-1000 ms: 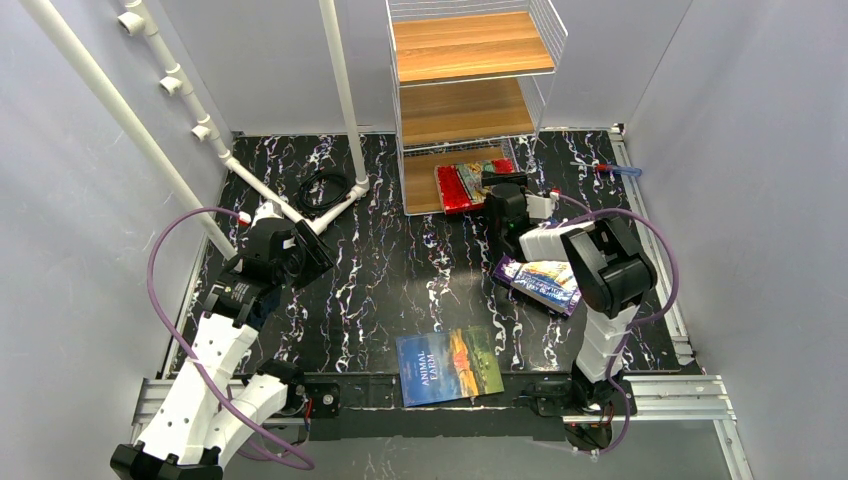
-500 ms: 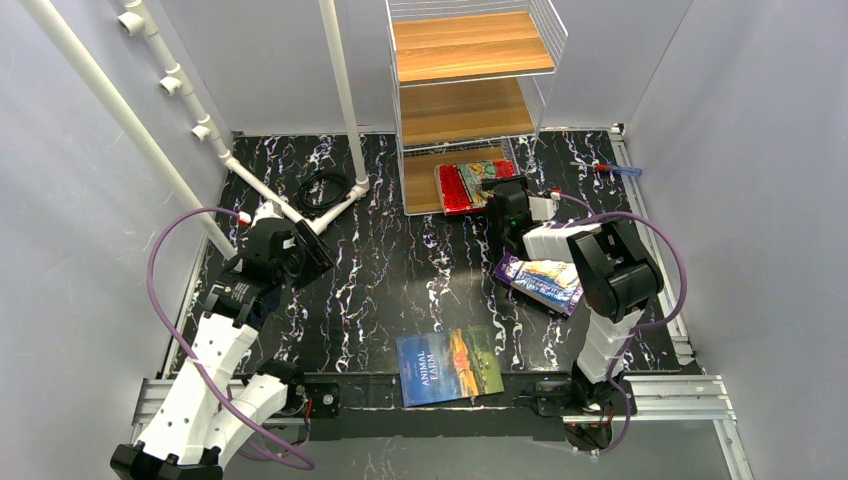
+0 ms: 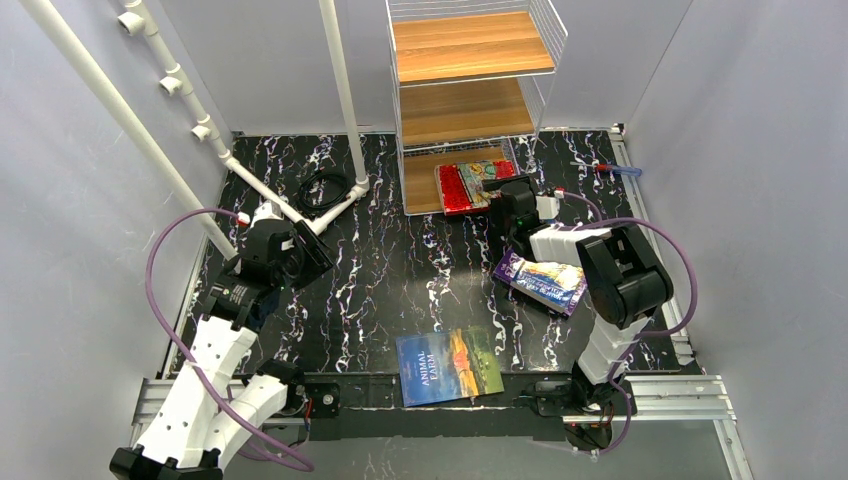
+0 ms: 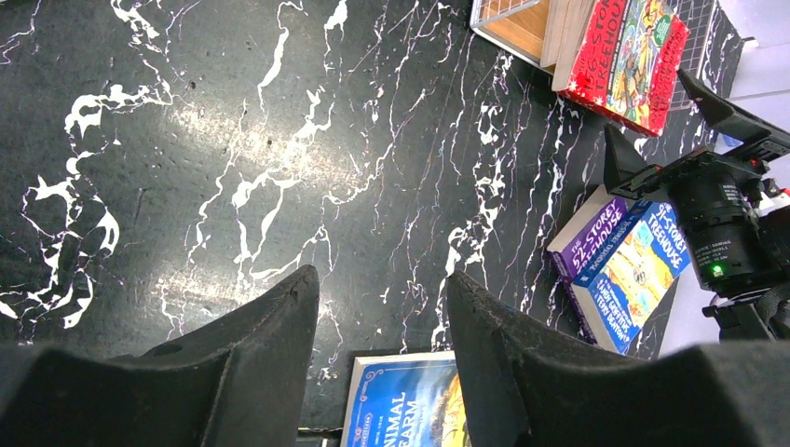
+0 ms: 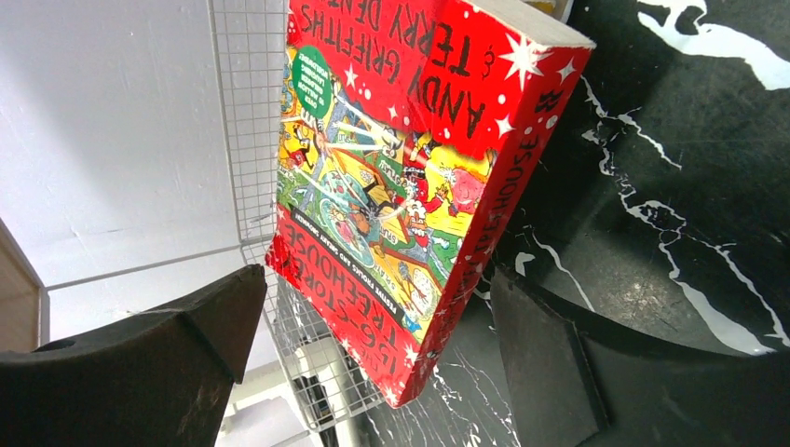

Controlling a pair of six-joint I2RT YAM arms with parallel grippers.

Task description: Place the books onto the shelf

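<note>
While the top view places the red book (image 3: 460,186) on the lowest board of the shelf (image 3: 470,112) at 12 o'clock, only the right wrist view shows how the right gripper (image 5: 373,279) meets it. The jaws are spread wide, one on either side of the book's near corner. Whether they touch it I cannot tell.

The left wrist view sorts out the stack at 4 o'clock, where a blue book (image 4: 638,275) lies on a purple book (image 4: 585,244). From above, the two read as one bundle beside the right arm.

Animal Farm (image 3: 448,366) lies flat at 6 o'clock on the table (image 3: 400,270). The left gripper (image 4: 382,279) hangs at 9 o'clock, its jaws partly apart with nothing between them.
</note>
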